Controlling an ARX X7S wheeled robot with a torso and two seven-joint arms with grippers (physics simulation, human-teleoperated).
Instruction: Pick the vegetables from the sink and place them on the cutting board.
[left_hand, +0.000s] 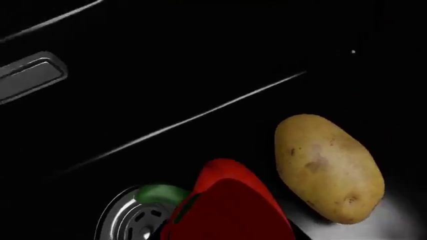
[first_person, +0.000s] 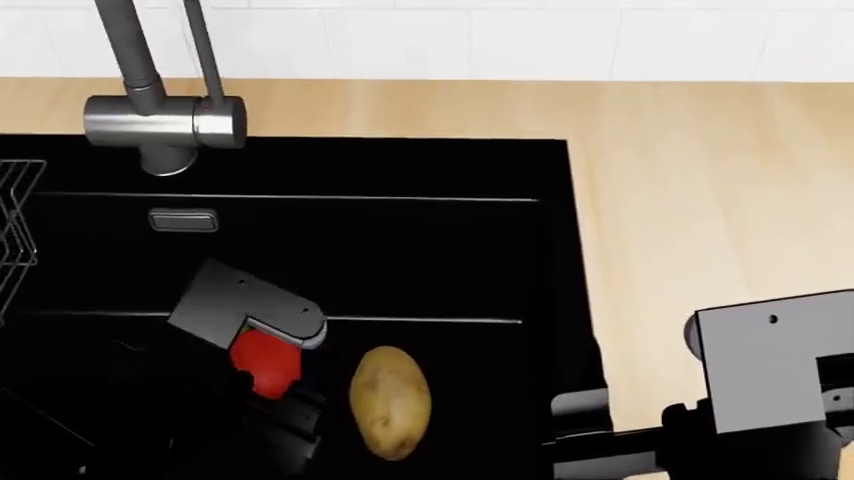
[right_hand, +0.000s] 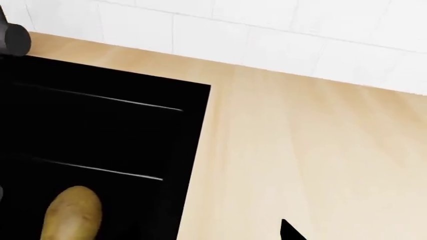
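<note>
Glossy red bell pepper (first_person: 268, 366) lies in the sink (first_person: 441, 250), left of the potato (first_person: 390, 401), under the left gripper (first_person: 260, 345). Jaw state cannot be told. Judged light, slippery; body-side hold advised.

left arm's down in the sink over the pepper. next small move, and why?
Probably close the left gripper on the red pepper and lift it. In the head view the arm sits directly over the pepper, and it fills the wrist view. The potato lies apart beside it in the sink. Whether the grip has already closed cannot be seen.
</note>
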